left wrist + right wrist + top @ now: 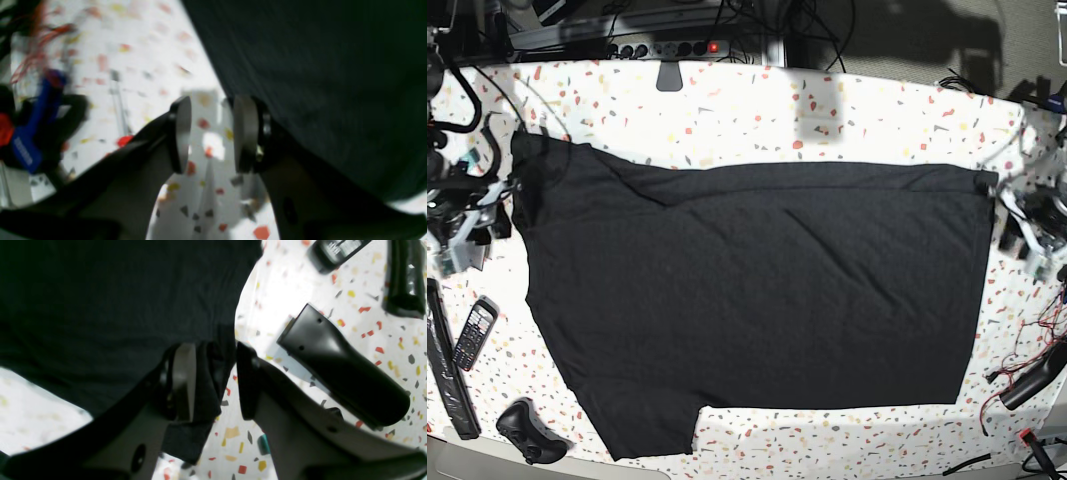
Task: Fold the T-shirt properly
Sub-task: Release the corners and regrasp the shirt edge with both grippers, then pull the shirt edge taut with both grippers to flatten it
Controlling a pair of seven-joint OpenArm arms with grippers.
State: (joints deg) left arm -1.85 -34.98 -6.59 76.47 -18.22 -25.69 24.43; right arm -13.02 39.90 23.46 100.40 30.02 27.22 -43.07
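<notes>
Base view: T-shirt spread across middle of table.

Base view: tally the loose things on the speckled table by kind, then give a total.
T-shirt: 1
Mobile phone: 1
Black handheld controller: 1
Long black bar at the table's edge: 1
Wires and tools at the right: several
Total: more than 4

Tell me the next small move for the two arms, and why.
Probably lower the right gripper to the T-shirt edge: fabric still lies on the table below its open jaws. The left gripper is open with only table between its pads, beside the shirt, so it should shift onto the edge first.
</notes>
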